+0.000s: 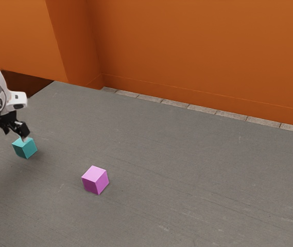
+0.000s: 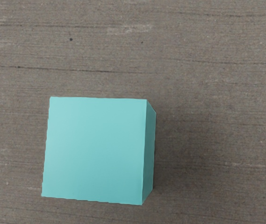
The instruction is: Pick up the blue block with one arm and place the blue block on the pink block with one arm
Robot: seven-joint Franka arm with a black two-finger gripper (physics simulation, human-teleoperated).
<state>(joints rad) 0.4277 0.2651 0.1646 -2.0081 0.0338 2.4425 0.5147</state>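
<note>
A bare simulated test room is suggested. A wide grey counter (image 1: pixel 197 170) is bounded by plain orange walls (image 1: pixel 197 46), and a strip of pale tiles (image 1: pixel 213 111) is laid along their foot.

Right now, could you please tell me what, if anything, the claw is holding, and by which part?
It cannot be told: the claw sits right at the top of the blue block, but a grip on it is not visible.

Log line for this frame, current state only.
gripper directly above blue block | pink block apart, top bare | stack: not done
</note>
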